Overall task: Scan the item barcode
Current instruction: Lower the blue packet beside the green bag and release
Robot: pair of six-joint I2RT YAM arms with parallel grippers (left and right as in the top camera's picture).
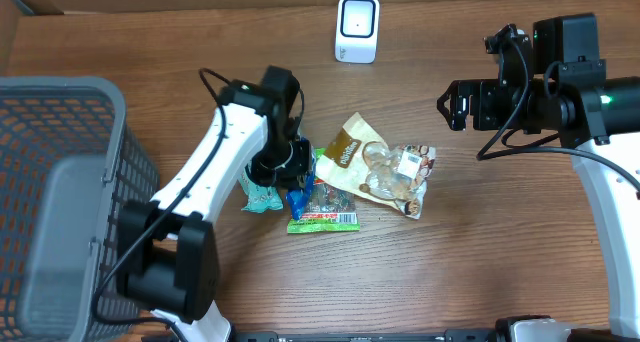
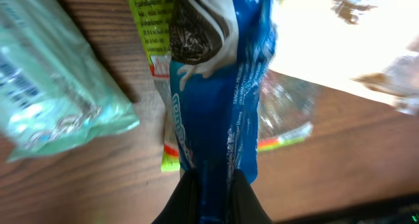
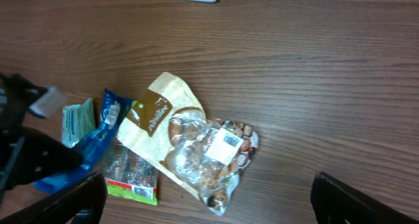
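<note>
Left hand (image 2: 211, 194) is gripping the blue packet (image 2: 216, 99) by the pile, right hand (image 1: 450, 107) is hanging open, scanner (image 1: 357, 27) pass not yet done

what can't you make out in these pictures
- Blue packet barcode: shows only in the right wrist view; overhead, the left gripper covers most of the packet.
- Left wrist view: glare whites out the upper right corner.
- Scanner: in the right wrist view, cut off by the top edge.
- White label on the clear bag: print too small to read.
</note>
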